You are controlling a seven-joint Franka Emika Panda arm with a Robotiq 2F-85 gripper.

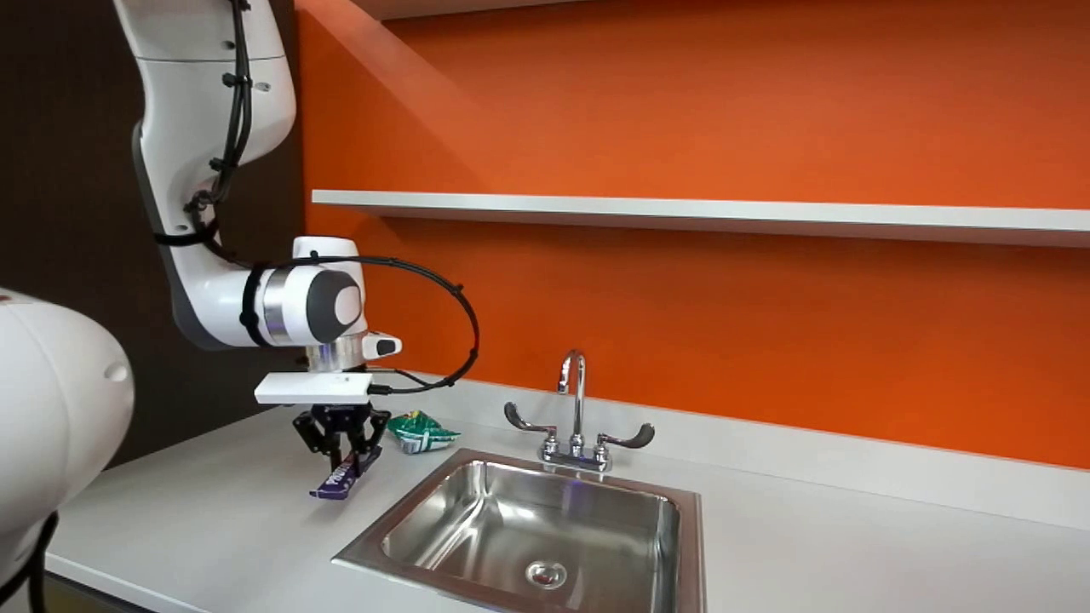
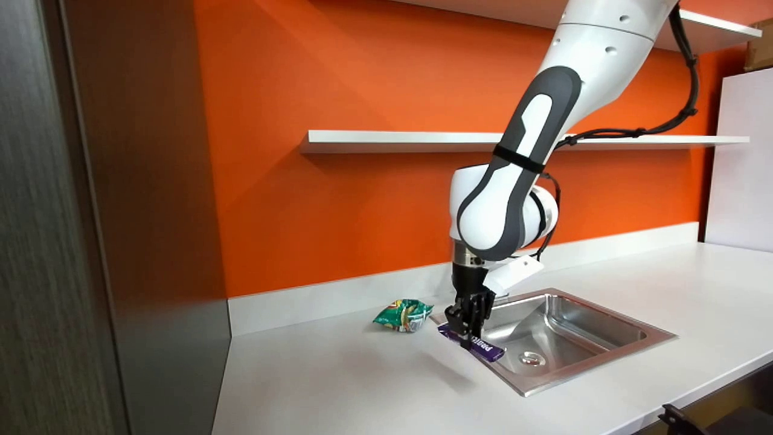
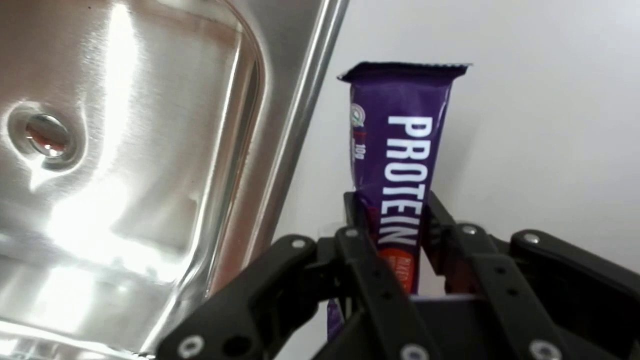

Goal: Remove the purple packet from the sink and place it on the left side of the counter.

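The purple packet (image 1: 335, 485) is a flat, elongated bar wrapper; it also shows in an exterior view (image 2: 487, 350) and in the wrist view (image 3: 400, 105), with white "PROTEIN" lettering. My gripper (image 1: 346, 464) is shut on its middle, one finger on each long side, as the wrist view shows (image 3: 390, 210). The packet is held a little above the counter (image 1: 196, 511), with a shadow below it. The packet is beside the stainless-steel sink (image 1: 691, 553), past its rim (image 3: 285, 115) in the wrist view. The packet's rear part is mostly hidden behind the gripper.
A green packet (image 1: 421, 432) lies on the counter near the back wall, close to the gripper; it also shows in an exterior view (image 2: 403, 315). A chrome faucet (image 1: 577, 426) stands behind the sink. A white shelf (image 1: 681, 209) runs along the orange wall. A dark panel (image 2: 157, 229) bounds the counter.
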